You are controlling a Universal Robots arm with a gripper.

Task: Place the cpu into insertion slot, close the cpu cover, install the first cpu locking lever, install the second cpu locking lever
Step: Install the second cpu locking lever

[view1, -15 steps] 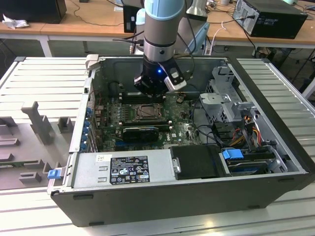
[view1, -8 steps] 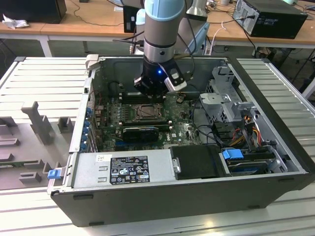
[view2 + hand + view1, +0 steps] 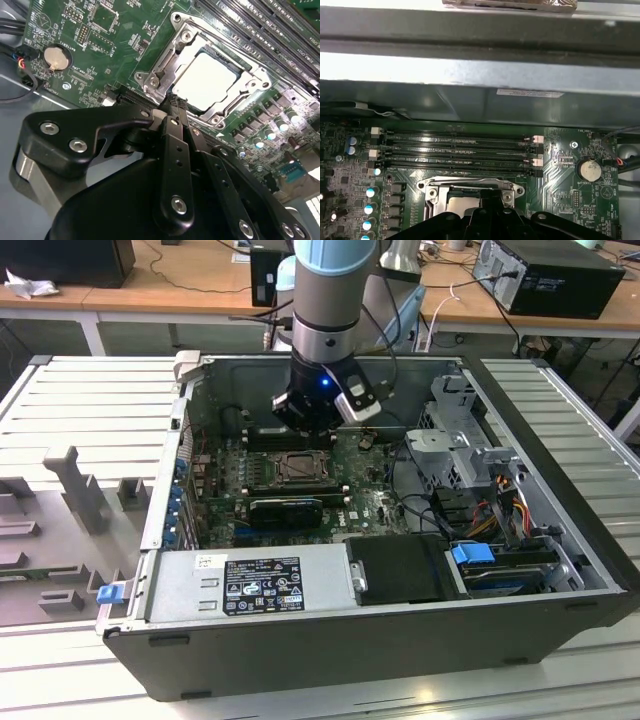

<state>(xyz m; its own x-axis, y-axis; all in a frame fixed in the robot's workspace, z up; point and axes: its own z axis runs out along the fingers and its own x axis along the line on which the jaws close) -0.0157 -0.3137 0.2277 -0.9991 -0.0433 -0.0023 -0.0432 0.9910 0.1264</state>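
The pale square cpu point(image 3: 205, 82) lies flat in the insertion slot point(image 3: 300, 468) on the green board. The silvery cpu cover point(image 3: 172, 50) is down around it, and the chip shows through the cover's window. My gripper point(image 3: 175, 101) is shut, its black fingers pressed together with nothing seen between them. Its tip hangs at the socket's edge, close to the cover frame; I cannot tell whether it touches. In the first wrist view the cpu cover point(image 3: 470, 186) and cpu point(image 3: 462, 204) show just beyond the gripper point(image 3: 490, 210). In the exterior view the gripper point(image 3: 303, 428) hangs just behind the socket.
Long black memory slots point(image 3: 460, 150) run beside the socket towards the case wall point(image 3: 470, 105). A coin battery point(image 3: 56, 58) sits on the board. The power supply point(image 3: 250, 585) lies along the case front, with a drive cage point(image 3: 450, 440) and cables point(image 3: 500, 505) at the exterior view's right.
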